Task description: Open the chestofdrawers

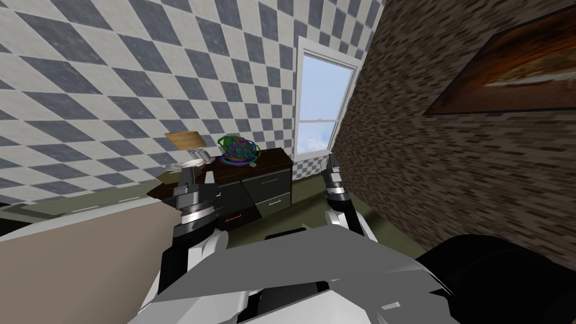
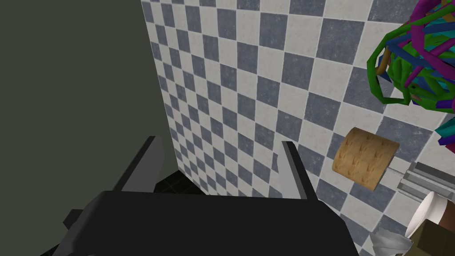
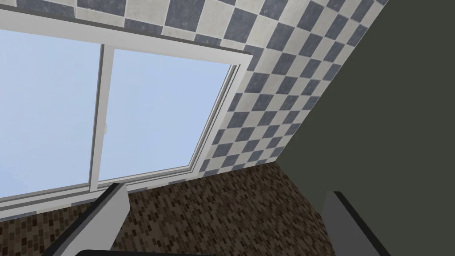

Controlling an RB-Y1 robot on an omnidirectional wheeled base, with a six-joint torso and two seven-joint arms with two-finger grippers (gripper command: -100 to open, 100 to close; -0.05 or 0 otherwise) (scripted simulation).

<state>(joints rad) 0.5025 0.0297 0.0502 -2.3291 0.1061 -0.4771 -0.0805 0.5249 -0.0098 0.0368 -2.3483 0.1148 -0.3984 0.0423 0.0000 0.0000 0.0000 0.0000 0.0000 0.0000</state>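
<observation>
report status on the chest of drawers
Left gripper open, empty, up by the tan-shaded lamp, on no handle. Right gripper open, empty, facing the white-framed window. Dark chest of drawers with grey fronts ungripped. Multicoloured wire ball on its top.

There is one dark chest of drawers [image 1: 269, 185], and on it one lamp [image 1: 184, 140] with a tan shade and one ball of coloured strands [image 1: 238, 149]; also one window [image 1: 320, 107] and one framed picture [image 1: 506, 73]

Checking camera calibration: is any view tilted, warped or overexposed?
Head view: rolled, wide-angle; checkered wall and brick wall splay, the drawers lean with them. Right wrist view: window flat pale blue, no glare. Left wrist view: even light.
</observation>
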